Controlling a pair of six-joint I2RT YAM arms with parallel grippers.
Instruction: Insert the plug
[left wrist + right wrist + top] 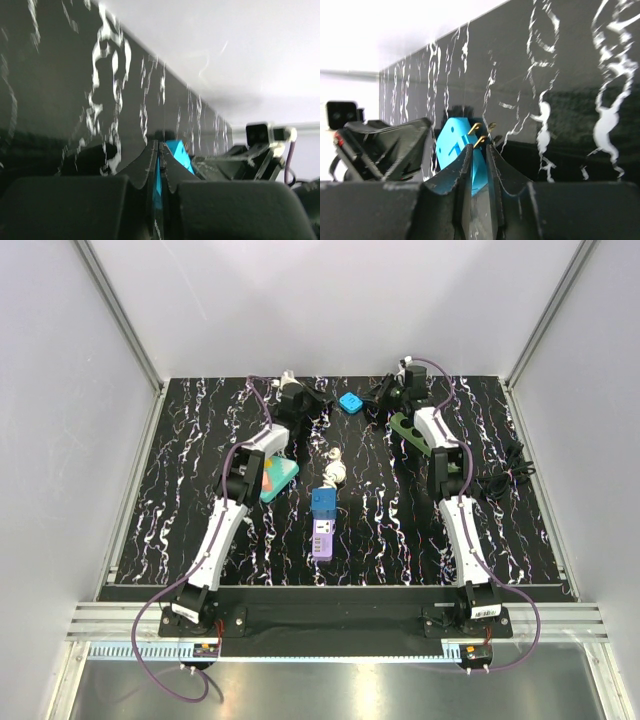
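We see both arms stretched to the far edge of the black tabletop veined with white (170, 500). Their grippers face each other there, with the small bright-blue rounded-square plug (349, 401) directly between them.

The left gripper (323, 403) comes at the plug from the left. In its own wrist view its two black fingers (145, 165) are closed to a bare slit, a thin blue strip shows in that slit, and more of the plug (178, 152) appears just past the tips.

The right gripper (375, 398) meets the plug from the other side. Its fingers (501, 167) stand a narrow gap apart, and blue fills the top of the gap. The plug's body (451, 145) spreads out to the left of the fingers, and its three brass prongs (480, 131) stick out above their tips.

These close views are dim and blurred, so we cannot tell whether either gripper truly grips the plug or only rests against it.

Nearer the arm bases, mid-table and well apart from the plug, lies a purple socket strip with a blue block at its far end (322, 522). A teal wedge-shaped piece (280, 478) sits beside the left arm, and a dark green straight bar (406, 428) lies under the right arm.
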